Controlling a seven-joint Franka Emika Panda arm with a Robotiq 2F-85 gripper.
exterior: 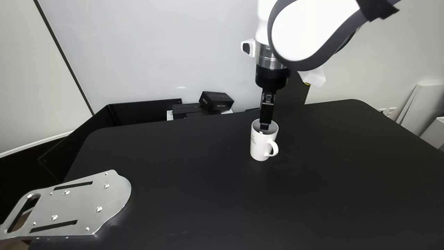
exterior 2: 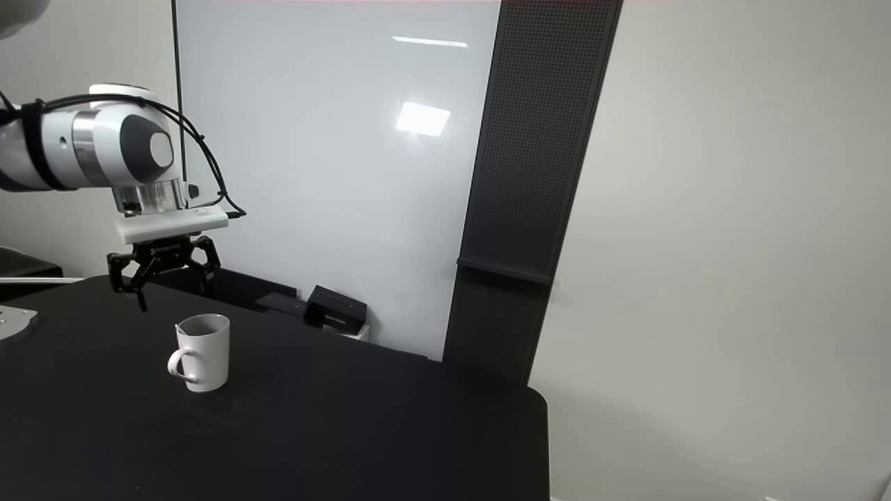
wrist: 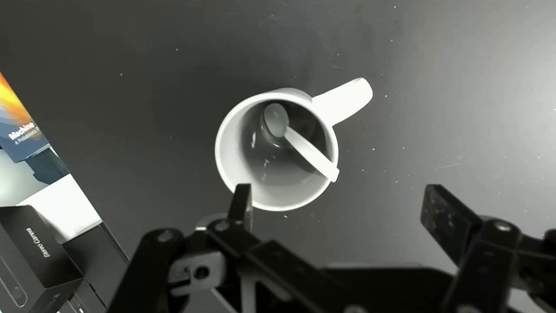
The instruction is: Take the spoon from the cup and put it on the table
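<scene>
Angular black fingers (wrist: pixel 447 219), wide apart; slim spoon (wrist: pixel 308 151) aslant in round cup (wrist: pixel 278 187), on matte table (exterior: pixel 194 187).

Cup (exterior: pixel 259 146) and spoon (wrist: pixel 307 150) are white, table (exterior: pixel 208 194) black.

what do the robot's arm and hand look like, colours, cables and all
The arm is white and rounded, with dark grey caps, silver bands, a black strap and looping black cables. Below a white block, the hand is black, with jointed links, two fingers and tiny pale lettering.
</scene>
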